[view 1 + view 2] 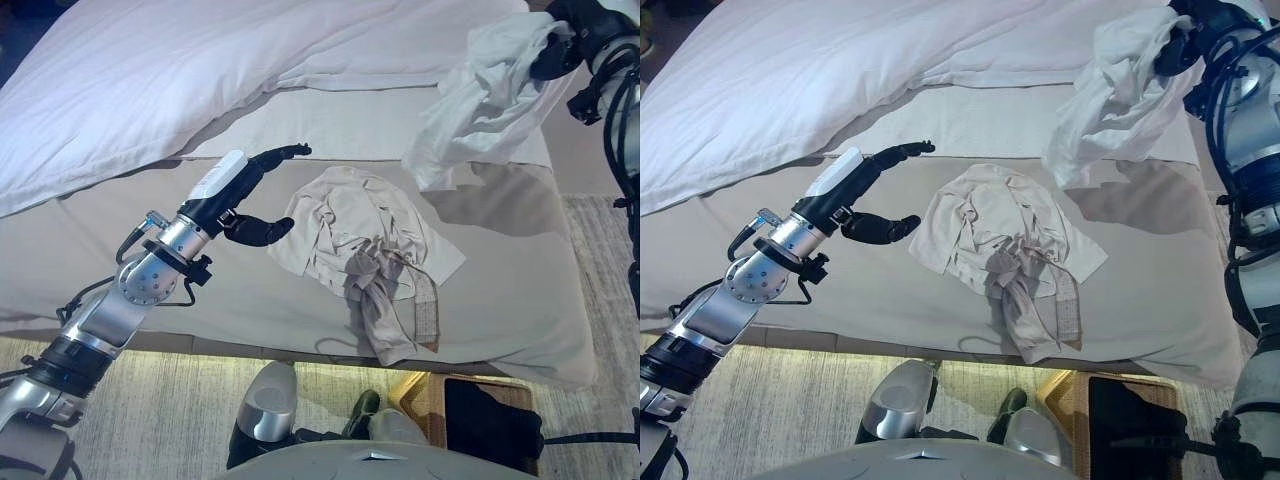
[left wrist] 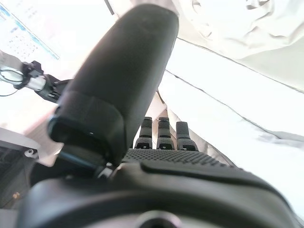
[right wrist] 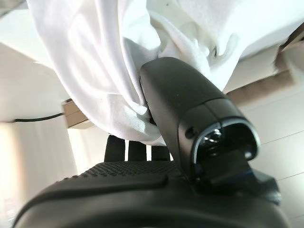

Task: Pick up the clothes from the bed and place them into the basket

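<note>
Above the bed (image 1: pixel 200 270), right hand (image 1: pixel 553 52) grips white garment (image 1: pixel 480 100); left hand (image 1: pixel 255 195) spread beside beige clothes (image 1: pixel 370 240)

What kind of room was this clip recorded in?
Most likely a bedroom: a made bed with a white duvet fills the view, a beige garment lies crumpled on it, and a basket stands on the carpet at its foot. The right hand holds up a white garment.
</note>
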